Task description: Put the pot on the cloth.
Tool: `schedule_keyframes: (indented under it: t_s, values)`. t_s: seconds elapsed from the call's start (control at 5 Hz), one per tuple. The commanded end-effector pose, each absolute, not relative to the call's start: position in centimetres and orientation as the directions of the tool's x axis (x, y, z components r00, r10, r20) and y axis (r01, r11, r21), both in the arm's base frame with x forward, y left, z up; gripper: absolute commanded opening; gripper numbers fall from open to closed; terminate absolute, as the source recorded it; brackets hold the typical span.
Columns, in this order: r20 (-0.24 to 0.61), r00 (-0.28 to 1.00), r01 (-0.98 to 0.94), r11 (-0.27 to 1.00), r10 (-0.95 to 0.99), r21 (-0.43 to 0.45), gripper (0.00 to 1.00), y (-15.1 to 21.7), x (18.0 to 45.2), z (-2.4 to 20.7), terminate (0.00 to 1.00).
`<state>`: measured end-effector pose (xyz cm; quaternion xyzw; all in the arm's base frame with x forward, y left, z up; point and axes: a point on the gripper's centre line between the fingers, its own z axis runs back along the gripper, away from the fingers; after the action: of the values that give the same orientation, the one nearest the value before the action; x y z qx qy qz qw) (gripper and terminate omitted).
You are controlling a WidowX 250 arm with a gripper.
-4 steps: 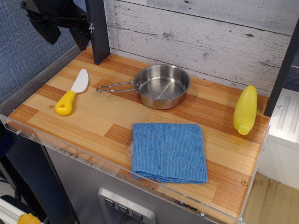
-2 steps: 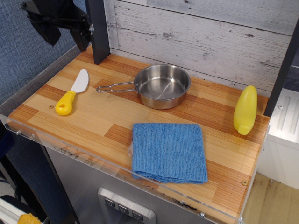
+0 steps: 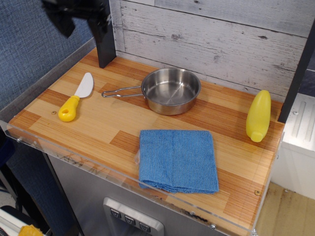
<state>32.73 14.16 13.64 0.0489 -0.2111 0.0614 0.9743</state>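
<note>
Jaw state cannot be told: the gripper (image 3: pixel 66 22) is seen only as a dark, blurred shape at the top left corner, high above the table and well apart from everything on it.

The pot (image 3: pixel 171 90) is set upright near the back of the wooden table (image 3: pixel 103 123), its wire handle (image 3: pixel 120 91) pointed left; nothing is seen inside it. The cloth (image 3: pixel 177 160) is laid flat just in front of the pot, close to the front edge, apart from it. A yellow-handled knife (image 3: pixel 76 97) is placed at the left, and a yellow toy banana is laid at the right. No brand, label or writing can be read on any item.
</note>
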Motion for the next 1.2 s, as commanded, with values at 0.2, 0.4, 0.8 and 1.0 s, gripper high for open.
schedule_keyframes:
  t_s: [0.2,0.4,0.8,1.0]
  values:
    - [0.395,0.918,-0.01,0.996,-0.026,0.089,1.0,9.0,36.6,12.6,0.0]
    - [0.359,0.931,0.016,0.992,-0.06,0.125,1.0,8.6,37.6,10.6,0.0]
    - [0.317,0.944,0.038,0.984,-0.093,0.173,1.0,8.1,39.3,8.0,0.0]
    - [0.294,0.952,0.046,0.988,-0.088,0.144,1.0,7.8,39.9,6.4,0.0]
